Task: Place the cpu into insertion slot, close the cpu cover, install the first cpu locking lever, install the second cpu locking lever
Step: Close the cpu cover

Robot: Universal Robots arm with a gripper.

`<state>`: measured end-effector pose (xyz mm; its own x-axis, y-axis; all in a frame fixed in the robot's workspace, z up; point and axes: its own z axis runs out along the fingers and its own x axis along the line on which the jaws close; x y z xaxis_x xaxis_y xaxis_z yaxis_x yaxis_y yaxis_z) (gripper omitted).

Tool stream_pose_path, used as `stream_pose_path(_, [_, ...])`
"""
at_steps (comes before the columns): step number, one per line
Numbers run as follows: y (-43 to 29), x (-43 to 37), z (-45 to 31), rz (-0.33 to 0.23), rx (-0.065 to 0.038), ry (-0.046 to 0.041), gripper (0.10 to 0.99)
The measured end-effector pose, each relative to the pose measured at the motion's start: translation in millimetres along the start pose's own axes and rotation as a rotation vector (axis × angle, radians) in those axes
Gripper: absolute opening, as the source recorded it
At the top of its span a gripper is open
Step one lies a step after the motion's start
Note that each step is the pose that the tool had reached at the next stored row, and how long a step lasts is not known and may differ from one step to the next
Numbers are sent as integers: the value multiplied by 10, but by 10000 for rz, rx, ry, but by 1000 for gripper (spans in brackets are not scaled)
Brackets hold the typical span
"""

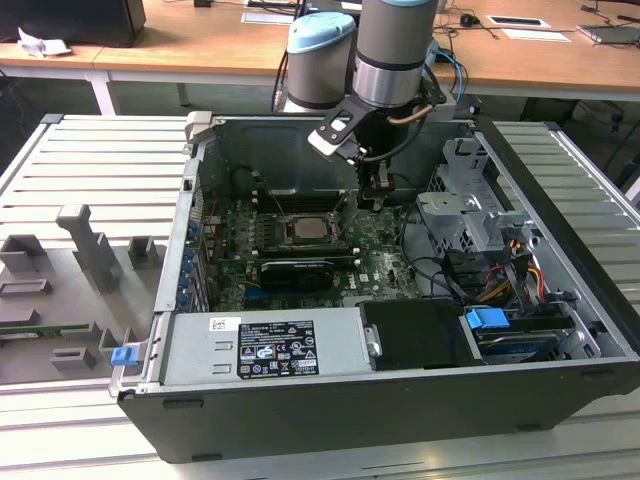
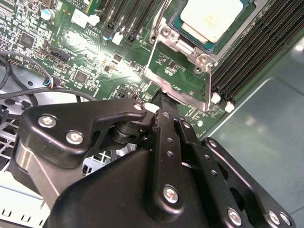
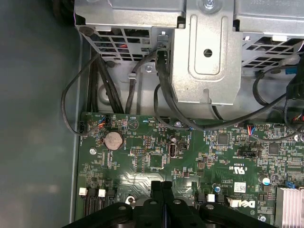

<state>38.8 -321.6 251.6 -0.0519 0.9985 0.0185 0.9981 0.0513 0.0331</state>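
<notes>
The gripper reached down into the open case, over the board and just beside the slot. In both wrist views its jaws were pressed together, tip to tip (whether a thin wire was pinched between them, I could not tell). In the second wrist view the gripper ended at the free edge of the raised cpu cover. The cpu sat in the slot, pale top up, with the cover standing open beside it. In the exterior view the cpu lay mid-board, toward that view's left of the gripper.
</notes>
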Motion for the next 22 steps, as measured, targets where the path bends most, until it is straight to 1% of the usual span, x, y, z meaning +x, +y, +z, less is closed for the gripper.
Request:
stream_pose_path(15, [-75, 4, -2, 0, 0, 0, 106])
stream_pose_path(22, [-92, 5, -1, -1, 1, 0, 106])
